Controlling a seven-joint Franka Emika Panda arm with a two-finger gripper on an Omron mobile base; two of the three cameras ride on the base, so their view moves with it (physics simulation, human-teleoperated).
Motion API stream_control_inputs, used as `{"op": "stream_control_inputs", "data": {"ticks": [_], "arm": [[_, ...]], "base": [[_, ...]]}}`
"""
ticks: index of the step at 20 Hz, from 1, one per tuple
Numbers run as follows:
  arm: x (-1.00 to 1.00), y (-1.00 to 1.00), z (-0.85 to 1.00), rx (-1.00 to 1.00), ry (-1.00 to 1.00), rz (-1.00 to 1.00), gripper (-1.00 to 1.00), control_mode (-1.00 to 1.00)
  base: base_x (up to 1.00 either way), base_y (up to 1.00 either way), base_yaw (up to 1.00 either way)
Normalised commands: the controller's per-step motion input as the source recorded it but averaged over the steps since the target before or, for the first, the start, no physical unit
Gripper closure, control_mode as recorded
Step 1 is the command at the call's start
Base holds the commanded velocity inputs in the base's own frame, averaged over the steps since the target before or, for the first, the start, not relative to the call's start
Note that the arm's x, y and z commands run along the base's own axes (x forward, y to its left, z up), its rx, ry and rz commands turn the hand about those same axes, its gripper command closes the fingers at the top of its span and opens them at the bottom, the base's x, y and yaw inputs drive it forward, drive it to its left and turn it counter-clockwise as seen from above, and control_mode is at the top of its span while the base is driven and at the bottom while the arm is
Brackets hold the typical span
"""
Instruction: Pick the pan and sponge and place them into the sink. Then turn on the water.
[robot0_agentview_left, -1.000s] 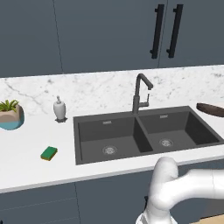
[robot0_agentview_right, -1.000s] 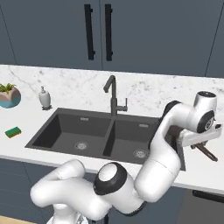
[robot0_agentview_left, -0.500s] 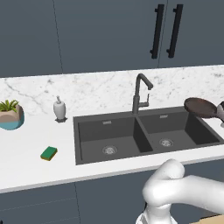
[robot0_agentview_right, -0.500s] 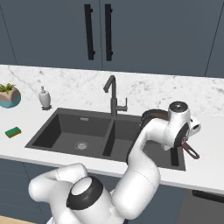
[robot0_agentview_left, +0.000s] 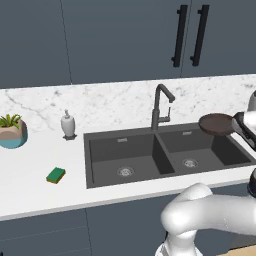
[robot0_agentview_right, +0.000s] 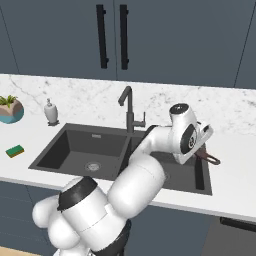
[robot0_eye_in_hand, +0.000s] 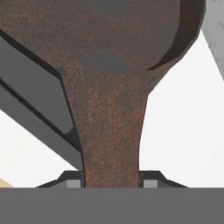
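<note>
Left base view shows the big change: the pan (robot0_agentview_left: 216, 124) has been lifted off the far right end of the surface (robot0_agentview_left: 40, 192) and carried inward, so it's now hanging in the air over the right basin of the sink (robot0_agentview_left: 165, 154), roughly level and above the basin's back right part. A second ago it was already in the claw, tilted, at the sink's right end. In the hand view the handle (robot0_eye_in_hand: 111, 140) runs straight down between the two finger tips, so the claw (robot0_eye_in_hand: 112, 180) is clamped on the pan's handle. The contact itself is cut off at the bottom edge, but the pan clearly isn't resting on anything.

So the first half of the pick-and-place looks nearly done; probably just a lowering into the basin is left before release. The sponge (robot0_agentview_left: 56, 175) hasn't been touched. It sits on the surface just left of the sink, well apart from the arm.

Around it: the gooseneck faucet (robot0_agentview_left: 160, 106) stands behind the centre divider, near the pan's left edge, and could be clipped if the pan gets swung further left. The soap dispenser (robot0_agentview_left: 68, 124) and a potted plant (robot0_agentview_left: 12, 131) are far off to the left, out of the way.
</note>
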Motion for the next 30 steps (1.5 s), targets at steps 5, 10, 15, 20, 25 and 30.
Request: {"op": "stream_control_inputs", "data": {"ticks": [5,10,15,20,25,30], "arm": [[0.08,0.20,0.01,-0.02,0.03,0.32,1.00,-1.00],[0.04,0.20,0.01,-0.02,0.00,0.30,1.00,-1.00],[0.15,0.15,0.00,-0.03,0.00,0.34,1.00,-1.00],[0.14,0.23,-0.03,-0.03,0.00,0.33,1.00,-1.00],[0.44,0.30,-0.17,-0.02,0.00,0.15,1.00,-1.00],[0.40,0.21,-0.18,0.00,0.00,0.05,1.00,-1.00]], "base": [[0.00,0.00,0.00],[0.00,0.00,0.00],[0.00,0.00,0.00],[0.00,0.00,0.00],[0.00,0.00,0.00],[0.00,0.00,0.00]]}}
